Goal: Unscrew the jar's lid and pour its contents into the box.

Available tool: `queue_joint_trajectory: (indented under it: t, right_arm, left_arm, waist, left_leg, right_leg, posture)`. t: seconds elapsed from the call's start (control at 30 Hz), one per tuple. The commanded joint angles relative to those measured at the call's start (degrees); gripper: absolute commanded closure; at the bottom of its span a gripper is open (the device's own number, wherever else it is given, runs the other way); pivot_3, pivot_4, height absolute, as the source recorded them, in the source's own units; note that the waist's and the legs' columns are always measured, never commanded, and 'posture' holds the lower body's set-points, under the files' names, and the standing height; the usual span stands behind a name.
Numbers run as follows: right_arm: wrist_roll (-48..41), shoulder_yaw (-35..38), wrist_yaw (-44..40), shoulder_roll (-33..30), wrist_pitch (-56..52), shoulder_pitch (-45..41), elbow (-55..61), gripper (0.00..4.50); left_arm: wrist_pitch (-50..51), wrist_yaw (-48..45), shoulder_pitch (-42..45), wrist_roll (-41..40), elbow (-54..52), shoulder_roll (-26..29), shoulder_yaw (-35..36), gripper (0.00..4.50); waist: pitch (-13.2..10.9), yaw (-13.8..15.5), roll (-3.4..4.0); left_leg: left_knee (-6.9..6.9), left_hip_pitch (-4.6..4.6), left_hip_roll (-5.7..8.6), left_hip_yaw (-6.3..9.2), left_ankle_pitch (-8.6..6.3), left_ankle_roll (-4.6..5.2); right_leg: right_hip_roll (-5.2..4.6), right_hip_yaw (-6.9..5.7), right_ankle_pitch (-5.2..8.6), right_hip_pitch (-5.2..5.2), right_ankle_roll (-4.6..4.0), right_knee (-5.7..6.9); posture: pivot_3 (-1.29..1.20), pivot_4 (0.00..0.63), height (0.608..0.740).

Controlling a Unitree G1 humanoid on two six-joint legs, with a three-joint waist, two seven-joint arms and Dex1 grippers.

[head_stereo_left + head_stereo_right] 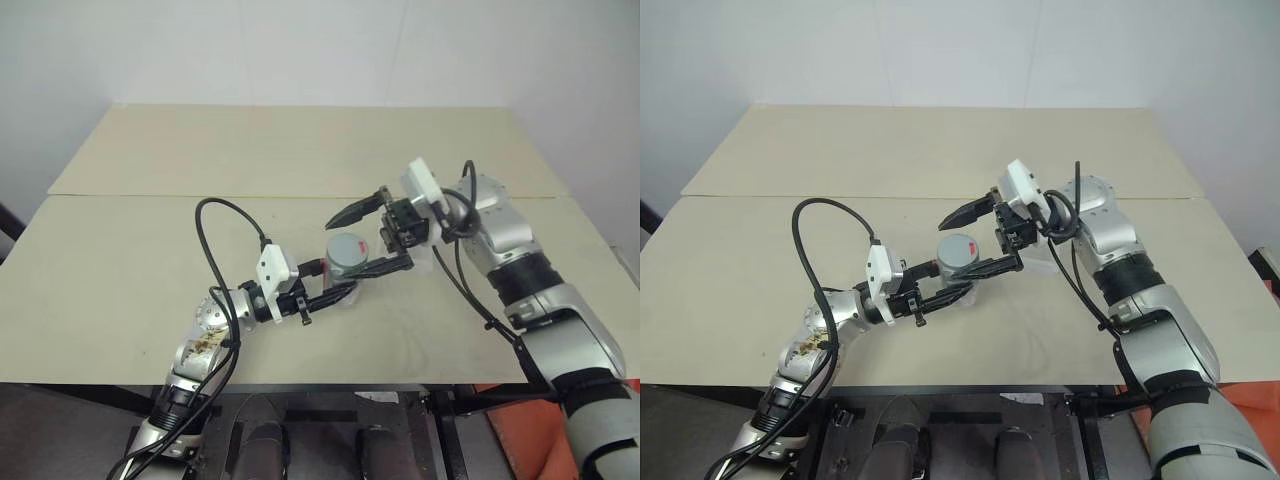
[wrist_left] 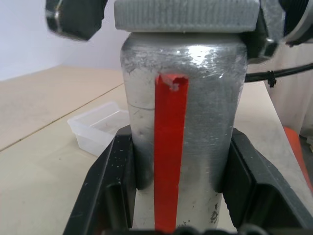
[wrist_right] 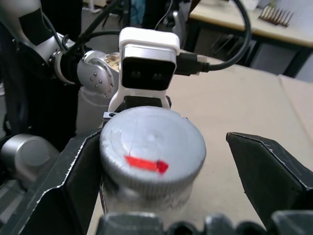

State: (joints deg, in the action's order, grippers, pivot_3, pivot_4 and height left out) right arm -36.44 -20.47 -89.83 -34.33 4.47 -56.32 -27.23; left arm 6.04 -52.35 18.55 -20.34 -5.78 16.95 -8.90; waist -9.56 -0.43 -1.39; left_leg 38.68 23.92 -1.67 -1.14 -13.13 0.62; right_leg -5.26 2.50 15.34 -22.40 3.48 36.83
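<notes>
Left gripper (image 1: 335,290), black two-fingered, is clamping the silvery cylindrical jar (image 2: 183,127) with red stripe upright above the beige table (image 1: 120,270), while the right gripper (image 3: 195,181) is straddling its gray ribbed lid (image 3: 152,152), fingers spread; clear plastic box (image 2: 100,126) is lying beyond.

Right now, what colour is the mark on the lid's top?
Red, on the grey lid; clearest in the right wrist view.

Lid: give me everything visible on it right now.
The lid is a round gray cap with a ribbed rim and a short red mark on its flat, scuffed top. It sits level on the upright jar, not yet off. The right gripper straddles it with fingers spread: one finger lies against its rim, the other stands apart. The left gripper clamps the jar below.
</notes>
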Motion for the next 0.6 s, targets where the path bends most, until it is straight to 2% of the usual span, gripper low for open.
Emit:
queue_joint_trajectory:
  t: [0.03,0.3,0.4,0.53,0.6]
  right_arm:
    - [-1.0,7.9,2.1,-3.1,-2.1,4.3,11.7,0.03]
    - [2.2,16.9,25.7,-3.7,-13.4,16.2,36.0,0.03]
    - [3.2,17.4,35.6,-2.2,-19.7,18.9,44.0,0.03]
    - [8.4,14.7,49.6,1.8,-28.4,21.7,52.8,0.03]
    - [9.7,13.6,53.2,4.1,-30.7,22.4,54.9,0.03]
  left_arm:
    - [-1.6,0.5,1.3,-1.0,-1.2,-0.6,1.2,2.51]
    - [-2.4,1.8,3.3,0.0,1.2,-2.2,1.9,2.51]
    - [-3.6,2.6,4.0,1.1,2.7,-2.5,1.6,2.51]
    - [-5.1,3.9,5.1,2.5,4.9,-3.3,1.6,2.51]
    - [-5.6,3.9,5.3,2.8,5.6,-3.4,1.6,2.51]
  waist:
    - [0.0,0.2,0.0]
    - [0.0,0.0,0.0]
    - [0.0,-0.2,0.0]
    - [0.0,-0.2,0.0]
    - [0.0,-0.2,0.0]
  left_leg:
    - [0.0,0.02,0.0,0.02,0.0,0.01]
    - [0.0,0.03,0.01,0.07,-0.01,0.01]
    - [0.01,0.03,0.05,0.06,0.0,0.01]
    - [0.04,0.04,0.07,0.08,0.0,0.01]
    - [0.04,0.04,0.08,0.07,0.0,0.01]
  right_leg:
    - [0.0,-0.01,0.0,0.0,0.0,-0.02]
    - [0.03,0.0,0.0,-0.02,0.0,0.02]
    - [0.02,0.02,0.0,-0.02,0.0,0.03]
    - [0.03,0.0,0.0,-0.01,0.0,0.03]
    - [0.02,0.02,0.0,-0.02,0.01,0.04]
  posture:
    - [0.0,0.15,0.74]
    - [0.0,0.15,0.74]
    - [0.0,0.15,0.74]
    - [0.0,0.15,0.74]
    - [0.0,0.15,0.74]
